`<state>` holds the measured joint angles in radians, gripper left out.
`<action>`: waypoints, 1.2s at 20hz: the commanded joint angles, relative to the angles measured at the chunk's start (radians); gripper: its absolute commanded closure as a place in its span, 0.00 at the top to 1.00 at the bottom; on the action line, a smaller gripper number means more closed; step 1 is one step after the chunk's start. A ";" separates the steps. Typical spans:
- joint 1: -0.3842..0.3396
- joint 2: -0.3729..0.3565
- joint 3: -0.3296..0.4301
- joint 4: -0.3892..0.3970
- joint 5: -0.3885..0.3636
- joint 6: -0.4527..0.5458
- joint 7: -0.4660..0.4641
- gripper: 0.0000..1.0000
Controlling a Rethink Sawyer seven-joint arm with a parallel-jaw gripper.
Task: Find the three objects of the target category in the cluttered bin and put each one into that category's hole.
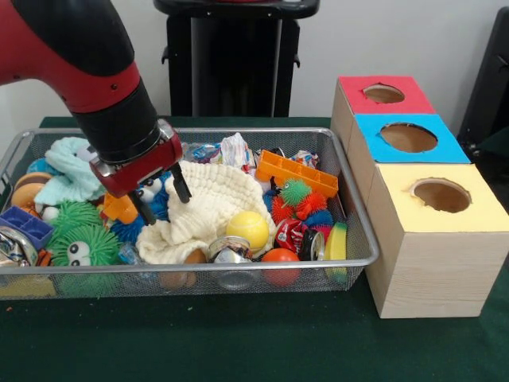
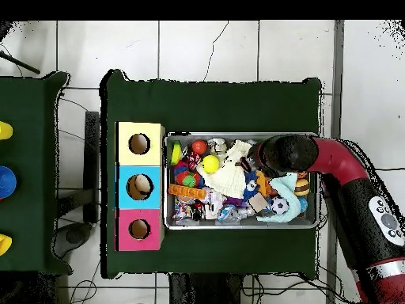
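Everything is placed here relative to the wire mesh bin (image 1: 362,259), which sits on a green-covered table (image 1: 238,342). At the bin's near wall an orange ball (image 1: 280,258), a crushed silver can (image 1: 230,249) and a brownish round thing (image 1: 193,258), mostly hidden by the rim, are seen. Just behind them a yellow ball (image 1: 248,228) is pressed against a cream cloth (image 1: 208,208), which is heaped over the bin's middle and covers whatever lies below it. Toward the bin's left end a green spiky toy with eyes (image 1: 79,245) and a blue block (image 1: 25,225) are seen, and a second can is cut off by the picture's edge. Over the cloth's left edge the gripper (image 1: 161,200) is held with its two dark fingers (image 1: 181,185) apart, and nothing is seen between them. A blue fuzzy toy (image 1: 156,204) and an orange piece (image 1: 119,208) lie partly hidden behind those fingers. Farther back, an orange comb-like block (image 1: 296,173), small spiky balls (image 1: 296,192) and crumpled wrappers (image 1: 233,149) are crowded together and hard to tell apart. Which objects belong to the target category cannot be told. Beside the bin's right end stand three boxes, each with a round hole: yellow (image 1: 445,208) nearest, blue (image 1: 407,138) behind it, red (image 1: 383,95) farthest. From overhead, something pale is seen inside the blue box's hole (image 2: 141,185).
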<state>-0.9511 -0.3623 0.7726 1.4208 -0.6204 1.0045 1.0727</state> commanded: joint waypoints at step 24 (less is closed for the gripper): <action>0.101 0.119 -0.142 -0.466 -0.009 0.412 -0.217 1.00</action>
<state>-0.8289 -0.2983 0.6710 1.1064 -0.6055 1.2839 1.0727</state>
